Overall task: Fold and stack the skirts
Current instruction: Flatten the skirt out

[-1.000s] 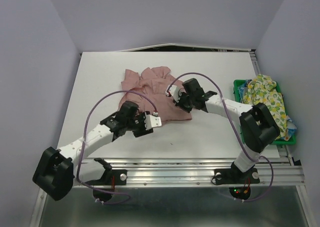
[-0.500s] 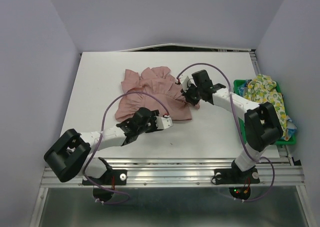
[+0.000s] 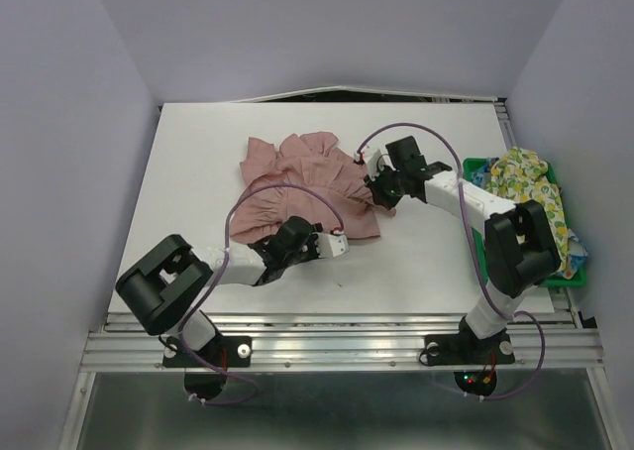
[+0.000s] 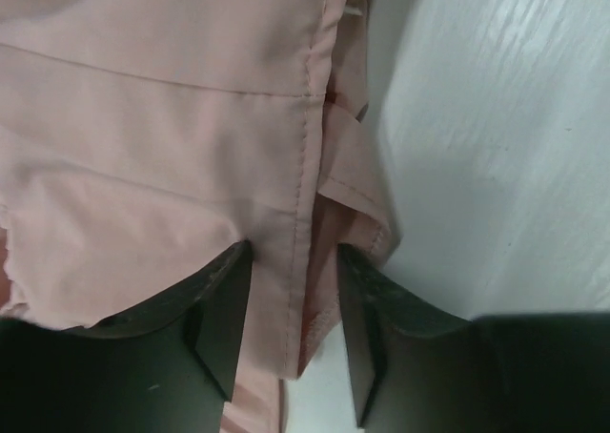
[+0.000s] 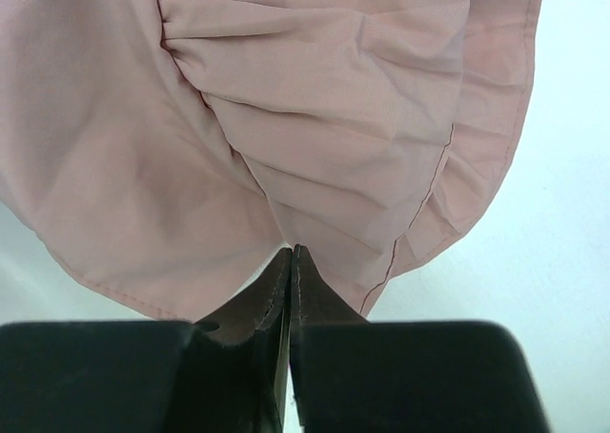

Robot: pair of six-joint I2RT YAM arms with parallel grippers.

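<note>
Pinching the pink skirt [image 5: 315, 118] right at its edge, the right gripper [image 5: 291, 254] has both fingers pressed flat together with no gap at all, and the fabric puckers in toward the tips, so it's clamped on the cloth. From the wrist view you get gathered pleats fanning away from the pinch and a stitched hem curving off to the right onto bare white table [image 3: 426, 262]

The left gripper [image 4: 294, 254] is a different story. Its two black fingers sit a narrow way apart, straddling a seam of the same skirt, and the cloth runs loose through the gap. It isn't squeezed, as far as I can tell. A little folded flap of hem sits just past the right-hand finger, right where the fabric ends and the table starts

From the overhead camera, the left gripper is at the middle of the skirt's near edge and the right one is on its right edge, a bit further back. The left arm lies low across the near-left part of the table, and the right arm reaches in from the right

The skirt itself lies rumpled around the middle of the table, slightly left of centre. Off at the right edge there's a green bin [image 3: 475, 166] with a yellow patterned cloth [image 3: 530, 187] heaped in it, well apart from the skirt
</note>
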